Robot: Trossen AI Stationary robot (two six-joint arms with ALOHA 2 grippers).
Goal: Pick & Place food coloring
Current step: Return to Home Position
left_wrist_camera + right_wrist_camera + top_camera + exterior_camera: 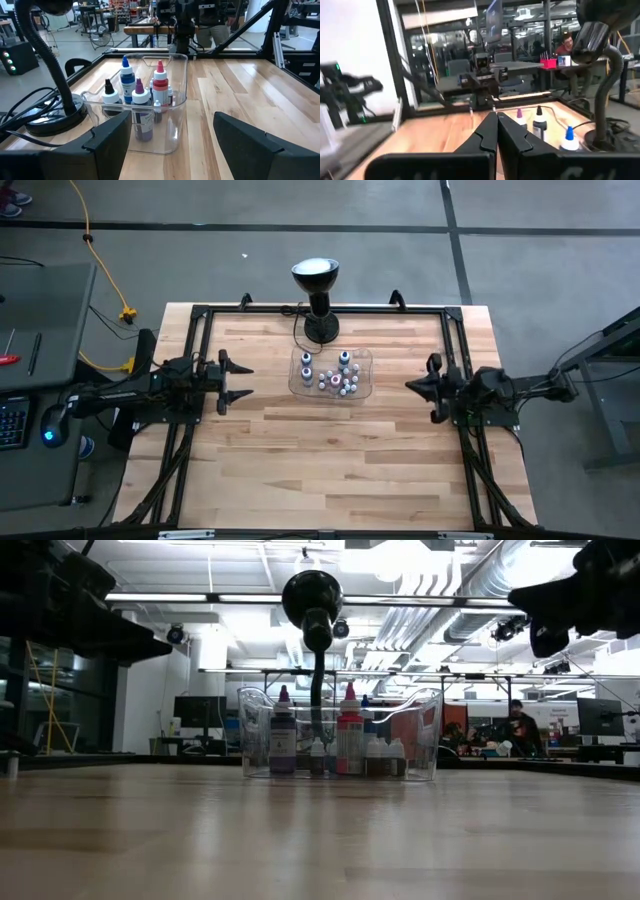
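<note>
The food coloring bottles (335,375) stand upright on their bases inside a clear plastic tray (362,388) at the table's middle. In the low view a tall purple bottle (283,738) and a tall red one (349,736) rise above several small white-capped ones (385,755). My left gripper (243,380) hovers open left of the tray, pointing level at it; the left wrist view shows the bottles (145,92) beyond its spread fingers (107,145). My right gripper (410,385) hovers shut right of the tray, its fingertips (496,120) together, with bottles (538,122) beyond them.
A black gooseneck lamp (316,298) stands on its round base just beyond the tray's far side, its cable (30,112) lying beside the base. A black frame (200,315) runs along the table's edges. Bare wood (330,470) lies near the front edge.
</note>
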